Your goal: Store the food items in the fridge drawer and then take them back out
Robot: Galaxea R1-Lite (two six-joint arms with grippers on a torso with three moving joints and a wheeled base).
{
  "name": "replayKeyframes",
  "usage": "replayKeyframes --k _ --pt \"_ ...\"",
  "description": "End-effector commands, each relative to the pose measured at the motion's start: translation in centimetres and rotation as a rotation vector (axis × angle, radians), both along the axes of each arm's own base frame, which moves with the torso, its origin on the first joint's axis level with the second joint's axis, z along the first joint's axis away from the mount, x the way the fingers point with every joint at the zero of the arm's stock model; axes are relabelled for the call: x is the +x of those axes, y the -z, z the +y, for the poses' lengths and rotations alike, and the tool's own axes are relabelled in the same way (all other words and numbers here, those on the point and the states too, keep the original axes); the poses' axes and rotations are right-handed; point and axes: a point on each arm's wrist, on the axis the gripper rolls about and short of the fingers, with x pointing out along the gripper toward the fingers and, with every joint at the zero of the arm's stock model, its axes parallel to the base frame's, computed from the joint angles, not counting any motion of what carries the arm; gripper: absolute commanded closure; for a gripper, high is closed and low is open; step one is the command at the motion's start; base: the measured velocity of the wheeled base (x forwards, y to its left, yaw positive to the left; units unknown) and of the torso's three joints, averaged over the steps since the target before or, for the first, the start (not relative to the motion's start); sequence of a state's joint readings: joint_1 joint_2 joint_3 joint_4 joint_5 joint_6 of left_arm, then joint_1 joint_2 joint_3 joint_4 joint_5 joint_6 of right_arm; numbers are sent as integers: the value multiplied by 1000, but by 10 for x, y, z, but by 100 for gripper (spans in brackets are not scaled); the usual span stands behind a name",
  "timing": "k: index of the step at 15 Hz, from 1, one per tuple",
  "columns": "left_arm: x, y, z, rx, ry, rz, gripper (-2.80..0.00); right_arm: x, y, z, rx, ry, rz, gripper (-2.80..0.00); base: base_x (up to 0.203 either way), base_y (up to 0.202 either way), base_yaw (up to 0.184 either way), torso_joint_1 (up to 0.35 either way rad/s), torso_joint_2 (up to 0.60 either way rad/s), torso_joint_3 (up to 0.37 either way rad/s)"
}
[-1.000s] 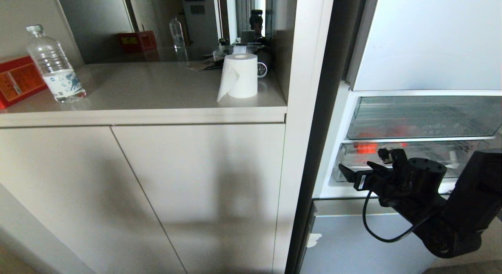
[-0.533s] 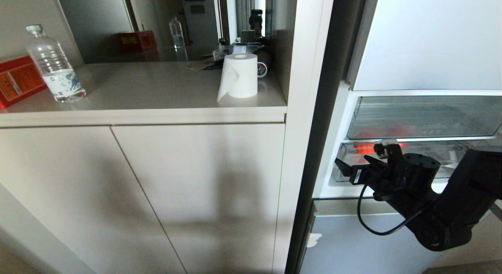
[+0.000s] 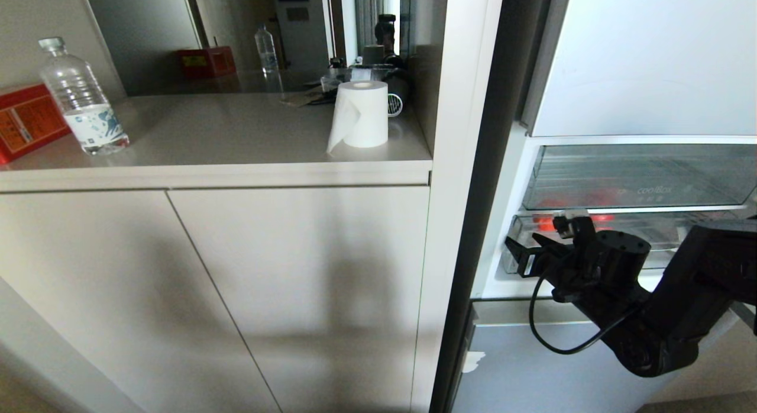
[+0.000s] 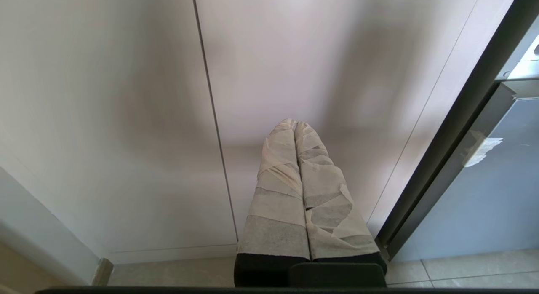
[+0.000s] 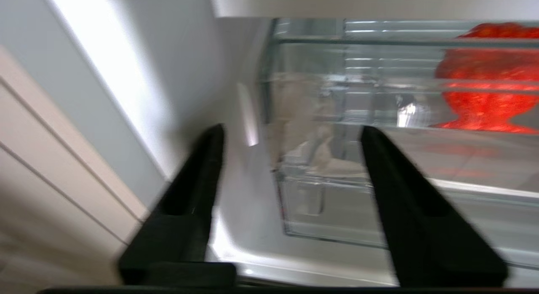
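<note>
Wide clear plastic fridge drawer [image 5: 337, 193] holds glossy orange-red ribbed ball [image 5: 484, 81]. Right gripper [image 5: 290, 138] level before drawer's front corner, fingers apart, empty. Left gripper [image 4: 294, 129] fingers together.

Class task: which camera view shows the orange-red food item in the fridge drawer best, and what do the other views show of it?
The right wrist view: the food item fills a corner, seen through the clear fridge drawer. The head view shows only an orange-red patch behind the drawer front. The left wrist view shows none of it.
</note>
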State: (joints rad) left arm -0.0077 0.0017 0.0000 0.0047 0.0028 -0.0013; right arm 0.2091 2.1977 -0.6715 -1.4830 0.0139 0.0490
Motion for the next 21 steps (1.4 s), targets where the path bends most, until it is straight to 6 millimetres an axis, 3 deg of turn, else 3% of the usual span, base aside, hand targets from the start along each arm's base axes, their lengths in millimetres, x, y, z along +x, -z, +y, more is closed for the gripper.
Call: replayKeyframes --k 1,6,10,21 --pt "0 0 0 0 0 0 0 -2 -2 8 1 -2 -14 0 0 0 0 0 0 0" --pt "0 0 0 0 0 1 0 -6 -4 19 3 -18 -16 0 0 0 0 0 0 0" --pt "0 0 0 0 0 1 0 -23 -8 15 12 -20 8 0 0 0 0 0 0 0" --pt "0 0 0 0 0 0 0 -119 -15 9 88 -81 180 0 0 0 0 0 0 0"
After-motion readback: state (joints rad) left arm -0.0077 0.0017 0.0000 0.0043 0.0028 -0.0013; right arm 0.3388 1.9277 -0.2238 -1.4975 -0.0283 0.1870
